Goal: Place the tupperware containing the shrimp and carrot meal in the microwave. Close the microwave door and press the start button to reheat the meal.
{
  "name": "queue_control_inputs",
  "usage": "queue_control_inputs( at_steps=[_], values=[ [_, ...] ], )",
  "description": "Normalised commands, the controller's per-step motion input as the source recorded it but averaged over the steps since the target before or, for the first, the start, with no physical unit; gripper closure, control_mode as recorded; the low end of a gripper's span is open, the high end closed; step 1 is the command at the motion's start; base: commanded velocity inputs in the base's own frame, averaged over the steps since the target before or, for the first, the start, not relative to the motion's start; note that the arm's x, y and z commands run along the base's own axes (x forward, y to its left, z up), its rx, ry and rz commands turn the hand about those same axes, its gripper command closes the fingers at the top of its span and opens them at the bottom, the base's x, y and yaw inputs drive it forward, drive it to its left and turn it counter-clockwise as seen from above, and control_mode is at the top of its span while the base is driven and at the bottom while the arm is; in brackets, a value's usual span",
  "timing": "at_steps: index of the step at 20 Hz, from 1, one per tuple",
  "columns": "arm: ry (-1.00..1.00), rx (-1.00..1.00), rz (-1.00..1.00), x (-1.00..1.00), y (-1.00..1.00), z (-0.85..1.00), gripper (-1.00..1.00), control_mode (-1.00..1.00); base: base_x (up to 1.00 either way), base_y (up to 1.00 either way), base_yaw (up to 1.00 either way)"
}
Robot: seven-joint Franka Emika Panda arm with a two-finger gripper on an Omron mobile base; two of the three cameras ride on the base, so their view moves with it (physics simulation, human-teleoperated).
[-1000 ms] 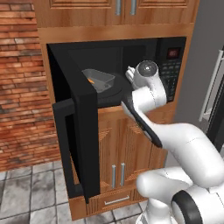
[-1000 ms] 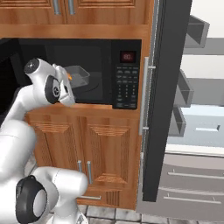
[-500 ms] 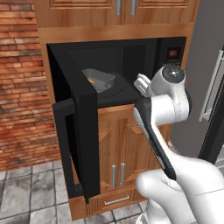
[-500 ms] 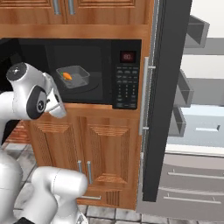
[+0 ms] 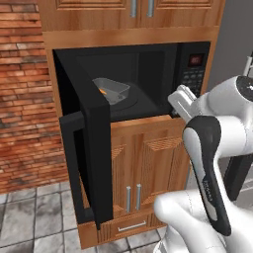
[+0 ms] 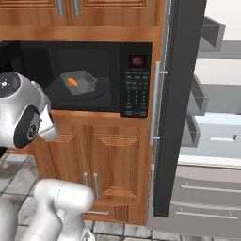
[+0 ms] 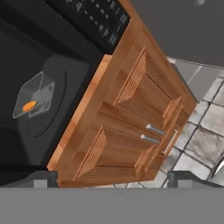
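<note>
I see the tupperware (image 6: 78,82) on the microwave (image 6: 94,77) turntable, microwave door (image 5: 91,163) swung open; claw (image 7: 113,179) spread wide, empty, above wooden cabinets (image 7: 131,127).

Tupperware (image 6: 78,82) with the shrimp and carrot meal (image 6: 72,81) inside, on the turntable (image 6: 87,92) in the microwave (image 5: 148,79), microwave door (image 5: 91,163) swung out at left, keypad panel (image 6: 136,87) at right, cabinet doors (image 6: 101,164) below, fridge door (image 6: 176,108) open just right.
</note>
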Motion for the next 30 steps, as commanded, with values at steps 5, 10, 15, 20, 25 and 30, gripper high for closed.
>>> queue_control_inputs(
  at_steps=[5, 10, 15, 20, 25, 30],
  values=[
    [0.22, 0.09, 0.1, -0.77, 0.0, 0.5, -1.0, -1.0, 0.0, 0.0, 0.0],
    [0.15, 0.01, 0.23, -0.43, 0.0, 0.34, -1.0, -1.0, 0.0, 0.0, 0.0],
    [-0.01, -0.08, 0.38, -0.41, 0.0, -0.02, -1.0, -1.0, 0.0, 0.0, 0.0],
    [-0.19, -0.1, 0.43, -0.25, 0.0, -0.33, -1.0, -1.0, 0.0, 0.0, 0.0],
    [-0.14, -0.17, 0.39, -0.13, 0.02, -0.03, -1.0, -1.0, 0.0, 0.0, 0.0],
    [-0.08, -0.21, 0.32, -0.16, 0.15, 0.05, -1.0, -1.0, 0.0, 0.0, 0.0]
  ],
)
